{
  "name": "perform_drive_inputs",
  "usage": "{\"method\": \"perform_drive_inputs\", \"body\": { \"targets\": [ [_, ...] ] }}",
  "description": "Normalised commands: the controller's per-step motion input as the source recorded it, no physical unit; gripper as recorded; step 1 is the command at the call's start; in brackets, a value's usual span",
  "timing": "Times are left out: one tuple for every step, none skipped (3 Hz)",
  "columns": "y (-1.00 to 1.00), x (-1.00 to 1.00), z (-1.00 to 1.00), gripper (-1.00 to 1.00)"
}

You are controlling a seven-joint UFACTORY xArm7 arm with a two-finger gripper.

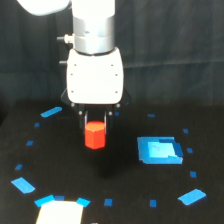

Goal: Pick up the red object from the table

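Arm: I see the xArm's white wrist housing (95,75) hanging over the middle of the table (125,190), pointed straight down.
Gripper: the gripper (95,125) has its dark fingers on either side of the top of the red object (95,135); I read it as clenched on the block, though the pad contact itself is too blurred to confirm.
Red object: it sits upright between the fingers, near the table's centre, with most of its body showing below them. I cannot tell whether its base touches the black surface or is just clear of it; a faint dark patch lies beneath.
Neighbours: the blue square patch (159,150) lies near, toward the exterior view's right; small blue tape bits (51,112) ring the table edges, all apart from the block. A white shape (59,212) shows at the near edge.
Step in hand: my judgement is the grasp is made and the lift is at its start or just under way.
Next move: I would call for a straight vertical raise, grip kept firm, no sideways drift, since the fingers hold only the upper part and a tilt could let the block slip.
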Motion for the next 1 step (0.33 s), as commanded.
{"method": "perform_drive_inputs", "body": {
  "targets": [
    [0.69, 0.14, 0.75, -0.79]
  ]
}}
